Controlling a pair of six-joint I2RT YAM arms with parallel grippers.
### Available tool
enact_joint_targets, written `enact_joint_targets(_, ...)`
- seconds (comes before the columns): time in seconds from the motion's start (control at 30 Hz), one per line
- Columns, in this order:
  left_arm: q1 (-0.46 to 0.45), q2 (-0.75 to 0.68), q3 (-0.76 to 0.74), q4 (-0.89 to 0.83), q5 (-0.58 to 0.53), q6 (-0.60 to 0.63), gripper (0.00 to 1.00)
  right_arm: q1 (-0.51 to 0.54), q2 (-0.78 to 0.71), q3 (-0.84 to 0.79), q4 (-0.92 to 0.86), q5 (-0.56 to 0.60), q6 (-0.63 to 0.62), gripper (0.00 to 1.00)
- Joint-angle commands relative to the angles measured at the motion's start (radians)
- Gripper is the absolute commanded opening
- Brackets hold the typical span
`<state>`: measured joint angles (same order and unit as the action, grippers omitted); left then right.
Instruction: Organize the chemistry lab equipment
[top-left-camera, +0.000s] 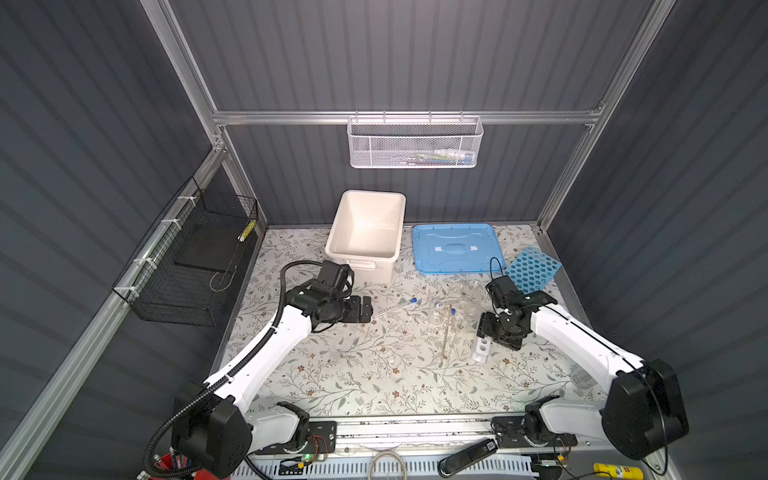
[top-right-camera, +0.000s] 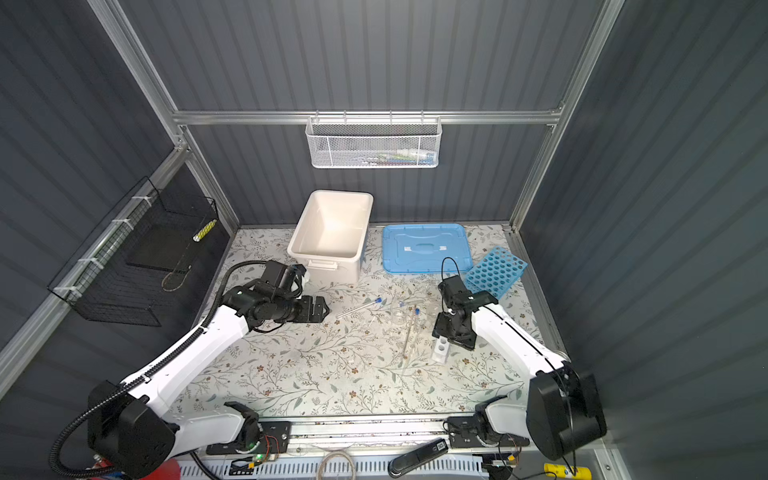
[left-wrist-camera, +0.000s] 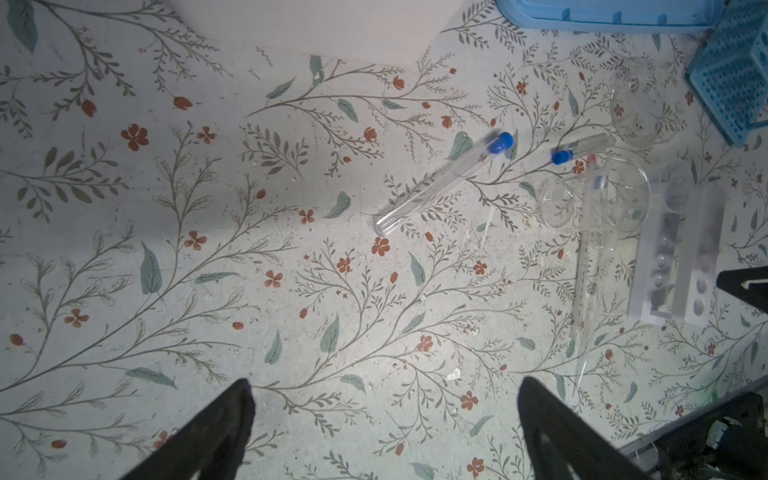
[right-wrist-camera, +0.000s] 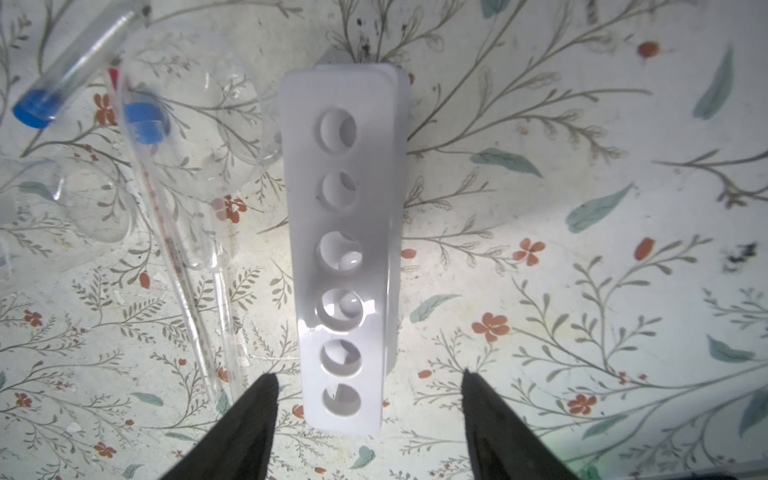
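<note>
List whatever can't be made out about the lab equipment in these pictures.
- White mesh basket: its contents, in both top views, are blurred behind the mesh and too small to name.
- Clear beakers: in both top views, too faint against the patterned table to count.
- Sky-blue rack: in the left wrist view, cut off by the picture's edge.
- Red cup: in a top view, cut off by the bottom edge.

sky-blue rack (left-wrist-camera: 733, 83): cut by edge | mesh basket (top-left-camera: 374, 150) contents: unreadable

A flowered table (top-left-camera: 332, 374) is bearing a white tub (top-left-camera: 374, 272), blue lid (top-left-camera: 457, 249) and blue rack (top-left-camera: 534, 268), with capped tubes (top-left-camera: 392, 308), beakers (top-left-camera: 435, 318) and a small rack (top-left-camera: 482, 349) sitting in front.
</note>
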<state>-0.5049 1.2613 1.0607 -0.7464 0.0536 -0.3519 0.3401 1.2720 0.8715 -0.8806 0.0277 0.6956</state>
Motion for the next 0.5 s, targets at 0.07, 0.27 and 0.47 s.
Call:
enact_joint_targets(0.07, -0.121, 0.046, 0.081, -0.053, -0.079, -0.014, 0.97, 0.003, -0.048, 0.068, -0.077, 0.035, -0.013, 0.71)
enact_joint_targets(0.27, -0.236, 0.139, 0.185, -0.059, -0.124, -0.03, 0.95, -0.006, -0.003, 0.168, -0.07, 0.025, -0.088, 0.68)
enact_joint_targets(0.47, -0.289, 0.291, 0.342, -0.1, -0.154, 0.048, 0.91, -0.053, 0.129, 0.309, -0.056, -0.029, -0.199, 0.65)
